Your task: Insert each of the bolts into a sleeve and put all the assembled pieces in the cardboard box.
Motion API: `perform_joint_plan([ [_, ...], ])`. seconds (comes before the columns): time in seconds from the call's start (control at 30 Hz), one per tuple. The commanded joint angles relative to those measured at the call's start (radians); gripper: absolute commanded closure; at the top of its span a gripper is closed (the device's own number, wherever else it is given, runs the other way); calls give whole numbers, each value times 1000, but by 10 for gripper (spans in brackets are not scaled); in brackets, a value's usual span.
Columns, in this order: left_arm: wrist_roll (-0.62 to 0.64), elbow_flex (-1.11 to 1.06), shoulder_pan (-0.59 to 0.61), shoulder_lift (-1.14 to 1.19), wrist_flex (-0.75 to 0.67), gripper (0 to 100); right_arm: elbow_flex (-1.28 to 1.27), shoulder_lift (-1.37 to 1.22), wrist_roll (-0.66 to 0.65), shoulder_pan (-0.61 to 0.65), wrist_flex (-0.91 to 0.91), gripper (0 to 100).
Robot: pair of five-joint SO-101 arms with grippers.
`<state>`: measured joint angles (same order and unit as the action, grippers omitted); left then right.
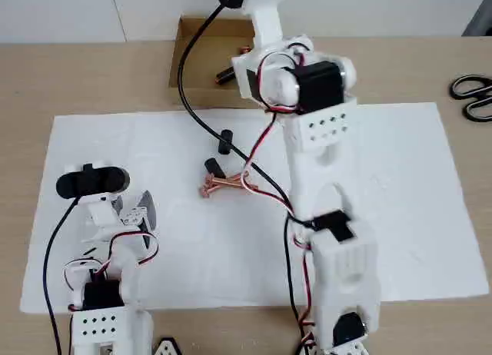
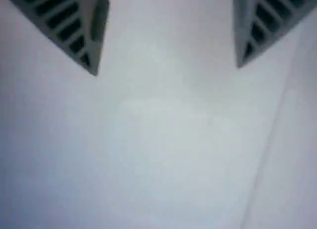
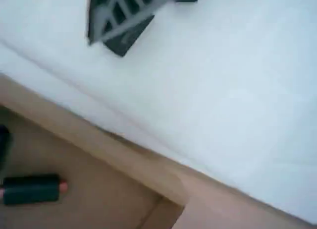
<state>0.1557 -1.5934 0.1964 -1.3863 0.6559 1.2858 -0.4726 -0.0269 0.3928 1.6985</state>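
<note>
In the high view, the left gripper [image 1: 137, 209] hangs over the near left part of the paper [image 1: 400, 217], jaws released and holding nothing. A sleeve [image 1: 224, 142], a second sleeve [image 1: 214, 168] and a bunch of bolts [image 1: 227, 186] lie mid-sheet, well apart from it. The right arm stretches to the box [image 1: 176, 63], with the right gripper [image 1: 247, 69] above its near side and an assembled piece [image 1: 224, 76] lying inside just beside it. Scissors [image 1: 473, 94] sit on the table [image 1: 92, 78]. In the left wrist view, the fingers [image 2: 84, 35] stand wide apart over the paper [image 2: 163, 149], with nothing between them. In the right wrist view, the right gripper [image 3: 126, 21] is over the paper [image 3: 237, 90] past the box wall [image 3: 124, 159], and the piece [image 3: 32, 189] lies on the box floor, apart from it. Whether this gripper is released or clenched cannot be told.
</note>
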Motion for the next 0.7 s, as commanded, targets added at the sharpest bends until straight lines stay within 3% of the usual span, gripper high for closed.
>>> perform_joint_plan([
  [0.0, 3, 5, 0, -14, -23, 830, -264, 239, -5, -8, 1, 757],
  [0.23, 3, 5, 0, -14, -23, 830, -775, 458, -2, -2, -24, 757],
  [0.4, 3, 5, 0, -14, -23, 830, -979, 486, -5, -8, -35, 757],
  [0.67, 3, 5, 0, -14, -23, 830, -1100, 450, -2, -53, -338, 756],
])
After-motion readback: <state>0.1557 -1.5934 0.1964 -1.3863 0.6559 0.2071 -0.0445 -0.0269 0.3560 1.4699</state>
